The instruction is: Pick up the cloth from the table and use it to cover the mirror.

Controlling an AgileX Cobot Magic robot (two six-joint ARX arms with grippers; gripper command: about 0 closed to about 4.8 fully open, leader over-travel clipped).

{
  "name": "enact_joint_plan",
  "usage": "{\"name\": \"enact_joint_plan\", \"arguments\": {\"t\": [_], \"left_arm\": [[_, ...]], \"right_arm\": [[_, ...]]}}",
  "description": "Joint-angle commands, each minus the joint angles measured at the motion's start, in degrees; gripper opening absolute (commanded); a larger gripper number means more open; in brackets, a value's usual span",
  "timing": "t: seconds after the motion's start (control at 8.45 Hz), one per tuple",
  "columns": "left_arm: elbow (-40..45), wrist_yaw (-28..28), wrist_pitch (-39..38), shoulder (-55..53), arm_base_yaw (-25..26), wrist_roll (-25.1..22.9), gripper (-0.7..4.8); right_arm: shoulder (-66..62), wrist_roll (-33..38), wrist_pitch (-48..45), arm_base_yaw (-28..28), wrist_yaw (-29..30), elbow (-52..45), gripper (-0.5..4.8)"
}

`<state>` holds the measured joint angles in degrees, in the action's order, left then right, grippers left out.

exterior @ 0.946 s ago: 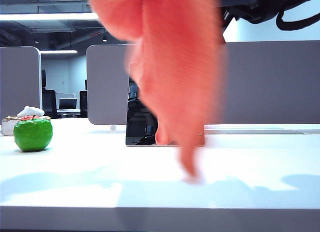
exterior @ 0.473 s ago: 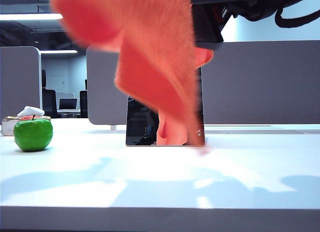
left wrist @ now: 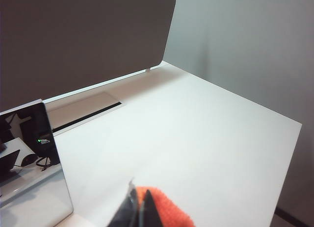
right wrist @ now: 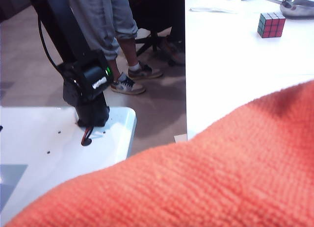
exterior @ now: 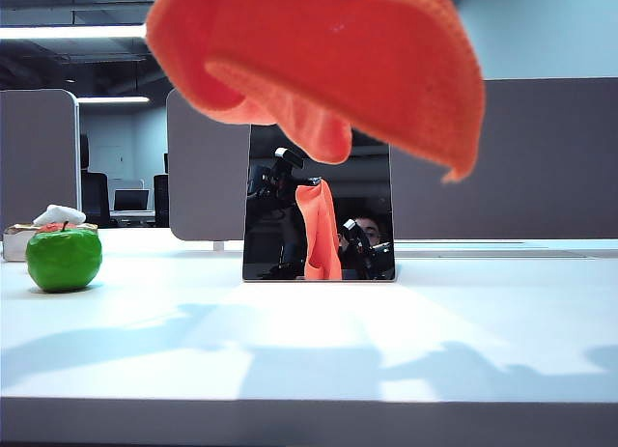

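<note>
Above the mirror [exterior: 318, 204]: cloth [exterior: 328, 66] hangs spread, high off the table [exterior: 309, 336].
Left gripper [left wrist: 135, 207]: jaws closed, pinching a cloth corner.
Right gripper: hidden behind cloth; grip unclear.

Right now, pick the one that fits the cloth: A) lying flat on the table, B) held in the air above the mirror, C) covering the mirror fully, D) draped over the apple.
B: the cloth hangs in the air above the mirror, whose glass is uncovered, well clear of the table.
</note>
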<state>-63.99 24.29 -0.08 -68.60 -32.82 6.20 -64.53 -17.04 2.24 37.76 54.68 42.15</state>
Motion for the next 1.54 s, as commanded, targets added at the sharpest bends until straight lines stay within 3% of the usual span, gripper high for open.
{"name": "enact_joint_plan", "arguments": {"t": [0.12,0.24,0.47,0.59,0.95,1.06,1.18,1.54], "left_arm": [[-0.28,0.39,-0.92,0.22,0.0,-0.22,-0.06],[-0.28,2.51,-1.88,0.24,-0.02,-0.39,-0.06],[-0.28,7.1,-2.69,0.46,-0.02,-0.39,-0.06],[-0.31,9.33,-3.45,1.14,-0.02,-0.42,-0.06],[-0.28,10.01,-3.96,1.73,0.0,-0.85,-0.06],[-0.28,12.2,-5.64,2.95,0.0,-1.73,-0.06],[-0.28,15.67,-6.16,2.95,0.0,-1.73,-0.06],[-0.28,22.23,-7.17,2.93,-0.02,-1.7,-0.06]], "right_arm": [[0.28,3.58,-7.72,10.12,-6.58,0.26,3.37],[-0.15,3.56,-7.43,12.66,-15.45,0.26,3.38],[-0.26,2.62,-5.27,11.06,-25.77,0.24,3.39],[-1.38,1.79,-2.47,4.9,-29.73,0.2,4.06],[-1.73,1.29,-2.01,2.19,-29.75,0.17,4.11],[-1.97,-1.68,-2.03,-6.34,-29.18,0.2,4.14],[-1.99,-3.93,-2.12,-10.27,-29.09,0.2,4.14],[-1.99,-4.5,-2.51,-14.69,-29.07,0.22,4.14]]}}
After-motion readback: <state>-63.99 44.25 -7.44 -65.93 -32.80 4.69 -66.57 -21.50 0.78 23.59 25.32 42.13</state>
